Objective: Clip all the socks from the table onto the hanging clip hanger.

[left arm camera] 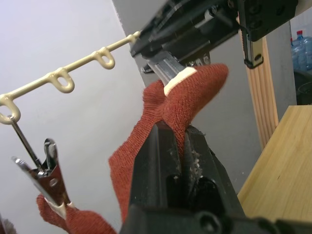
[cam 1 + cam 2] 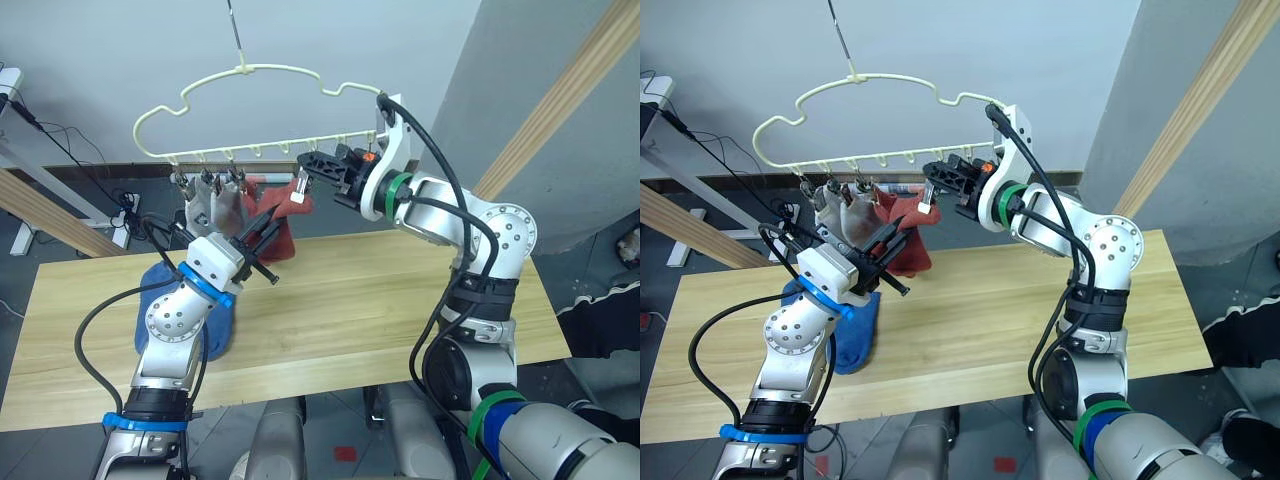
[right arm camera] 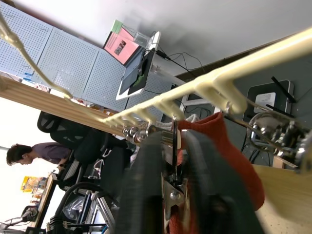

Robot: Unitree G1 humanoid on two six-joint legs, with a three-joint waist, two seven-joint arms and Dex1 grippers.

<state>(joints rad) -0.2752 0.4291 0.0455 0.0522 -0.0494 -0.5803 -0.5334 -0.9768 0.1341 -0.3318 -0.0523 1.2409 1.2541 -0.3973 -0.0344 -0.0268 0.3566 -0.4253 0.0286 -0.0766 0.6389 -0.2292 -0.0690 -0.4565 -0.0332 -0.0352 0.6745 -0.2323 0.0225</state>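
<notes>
Two grippers meet at one rust-red knitted ankle sock (image 1: pixel 185 100) under the thin pale-yellow wire clip hanger (image 2: pixel 250 72) with its cloud-like outline. The left gripper (image 2: pixel 262 240), black-fingered, is closed on the sock's lower part; the wrist view shows red fabric pinched between its two fingers (image 1: pixel 158 161). Just above those fingers, the sock's upper edge reaches a small metal clip (image 3: pixel 171 187) hanging from the hanger's row of loops, and the right gripper (image 2: pixel 315 170) has its fingers pressed on either side of that clip, squeezing it. The clip's pale tip lies against the red fabric.

Beyond the left gripper, toward the hanger's far end from the right one, two light grey socks (image 2: pixel 218 205) already hang from clips, with a second rust-red sock (image 2: pixel 262 190) beside them. Another metal clip (image 1: pixel 46 178) dangles near the left gripper, its tip on red fabric.

Below and behind the left gripper, a heap of blue soft-fabric socks (image 2: pixel 855 335) lies on the long light wooden plank table (image 2: pixel 350 300). A slanted bare wooden beam (image 2: pixel 570 90) rises behind the right arm.
</notes>
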